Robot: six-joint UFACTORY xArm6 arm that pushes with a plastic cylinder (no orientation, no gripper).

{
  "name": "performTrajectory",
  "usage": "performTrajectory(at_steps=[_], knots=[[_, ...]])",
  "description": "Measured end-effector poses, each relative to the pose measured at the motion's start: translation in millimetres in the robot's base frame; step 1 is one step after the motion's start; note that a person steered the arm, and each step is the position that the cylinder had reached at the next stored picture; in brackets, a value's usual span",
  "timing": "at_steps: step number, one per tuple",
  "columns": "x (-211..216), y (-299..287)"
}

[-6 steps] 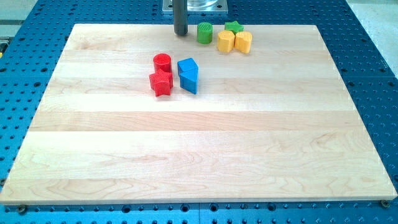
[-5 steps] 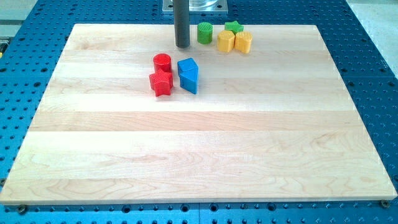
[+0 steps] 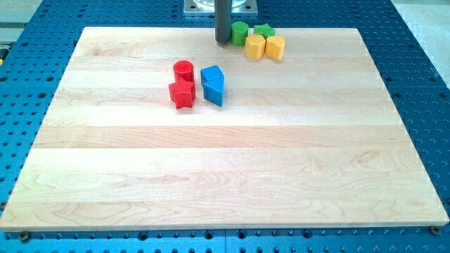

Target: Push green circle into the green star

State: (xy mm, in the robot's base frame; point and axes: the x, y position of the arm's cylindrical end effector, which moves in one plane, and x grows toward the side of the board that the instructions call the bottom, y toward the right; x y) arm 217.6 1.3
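Observation:
The green circle (image 3: 240, 32) stands near the board's top edge. My tip (image 3: 222, 41) is right against its left side. The green star (image 3: 264, 30) lies just to the circle's right, a narrow gap apart or barely touching; I cannot tell which. The rod rises from the tip out of the view's top.
Two yellow blocks (image 3: 255, 47) (image 3: 275, 48) sit side by side just below the green star. A red circle (image 3: 183, 70), a red star (image 3: 182, 93) and two blue blocks (image 3: 214, 85) cluster at the board's upper middle left. The wooden board (image 3: 225, 176) lies on a blue perforated table.
My tip moved right and up toward the board's top edge, reaching the green circle's left side. The green circle shifted right, closer to the green star.

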Motion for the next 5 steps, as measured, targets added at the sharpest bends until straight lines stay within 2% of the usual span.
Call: performTrajectory(at_steps=[2,5], knots=[[-6.5,-3.7],[-2.5,73.3]])
